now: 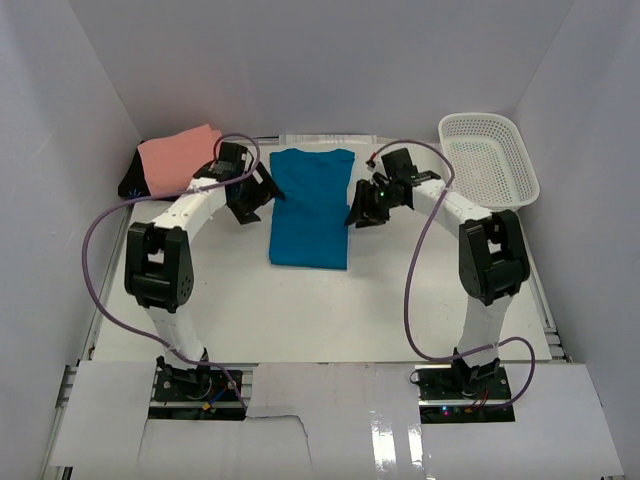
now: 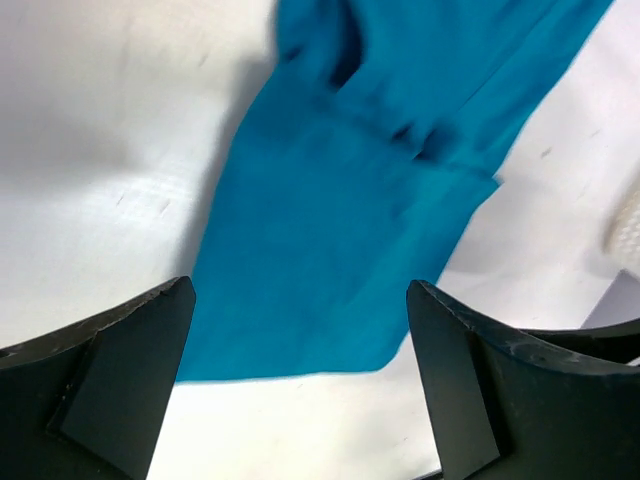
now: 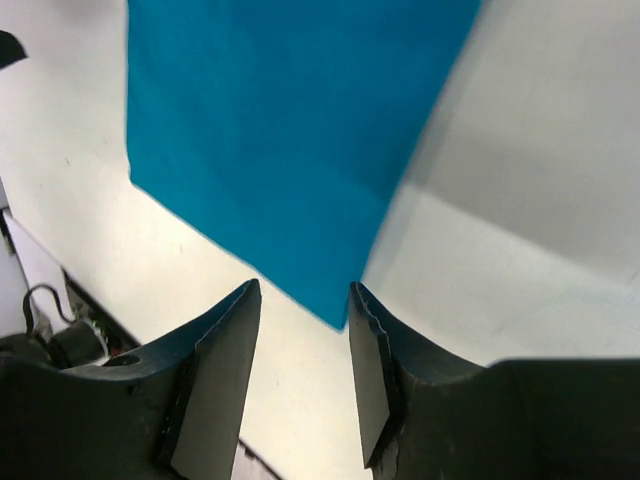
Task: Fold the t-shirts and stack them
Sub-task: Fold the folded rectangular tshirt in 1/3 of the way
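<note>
While angled inward, L end effector [image 1: 254,205], R end effector [image 1: 360,214] flank tee [image 1: 311,205]

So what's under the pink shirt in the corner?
A black thing pokes out from beneath the folded pink t-shirt at its left edge. The shirt covers the rest of it, so what it is cannot be told.

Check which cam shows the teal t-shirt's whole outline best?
Top external: the teal t-shirt lies folded with its whole outline in frame. Left wrist shows a blurred part, cropped at the top; right wrist shows just two corners.
</note>
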{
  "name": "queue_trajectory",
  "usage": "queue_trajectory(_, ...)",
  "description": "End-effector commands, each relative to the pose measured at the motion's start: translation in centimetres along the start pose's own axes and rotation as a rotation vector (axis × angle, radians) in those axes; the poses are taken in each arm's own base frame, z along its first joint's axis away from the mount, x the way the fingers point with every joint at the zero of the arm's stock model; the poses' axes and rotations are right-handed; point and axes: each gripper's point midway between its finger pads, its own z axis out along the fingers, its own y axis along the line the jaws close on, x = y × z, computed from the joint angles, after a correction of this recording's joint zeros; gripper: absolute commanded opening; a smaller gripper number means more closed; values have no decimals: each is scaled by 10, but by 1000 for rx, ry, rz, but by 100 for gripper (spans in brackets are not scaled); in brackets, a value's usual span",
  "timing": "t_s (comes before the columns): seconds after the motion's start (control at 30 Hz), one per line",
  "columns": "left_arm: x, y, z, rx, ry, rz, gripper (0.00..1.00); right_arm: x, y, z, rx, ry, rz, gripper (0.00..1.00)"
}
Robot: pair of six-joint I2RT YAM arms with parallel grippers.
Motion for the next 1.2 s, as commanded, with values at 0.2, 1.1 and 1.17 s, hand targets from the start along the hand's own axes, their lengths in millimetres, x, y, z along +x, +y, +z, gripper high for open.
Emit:
queue_trajectory(0.2, 98, 67, -40, 21, 105, -28, 98, 114, 8, -6, -173, 100, 143, 52)
queue_trajectory(1.1, 125, 104, -4, 43, 26, -250, 98, 113, 10, 35, -127, -109, 352, 53)
queue_trajectory(1.17, 124, 104, -5, 45, 21, -250, 98, 117, 5, 32, -107, -116, 361, 53)
